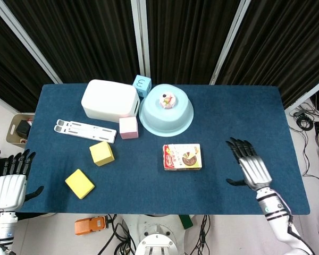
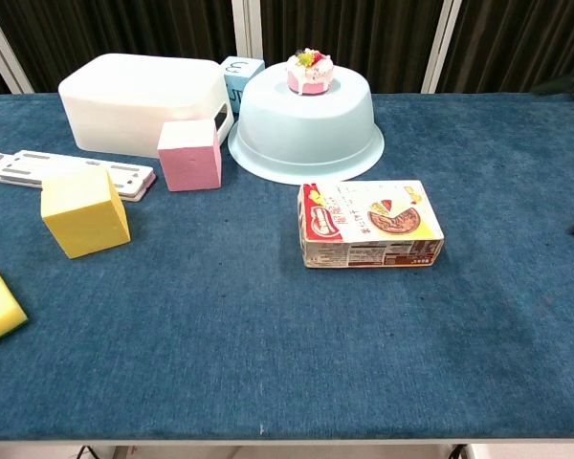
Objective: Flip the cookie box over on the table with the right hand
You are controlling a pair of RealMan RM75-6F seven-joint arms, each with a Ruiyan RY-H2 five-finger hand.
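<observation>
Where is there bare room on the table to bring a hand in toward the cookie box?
Bare cloth lies right of the cookie box, where the open right hand hovers, and along the near edge below it. Behind it sits the upturned blue bowl. The left half is crowded with the pink cube and yellow cube.

The cookie box (image 2: 370, 223) carries printed lettering on its red panel and front edge, but it is too small to read. The small blue cube (image 2: 239, 78) behind the white container shows dark characters, possibly "JY", partly hidden.
</observation>
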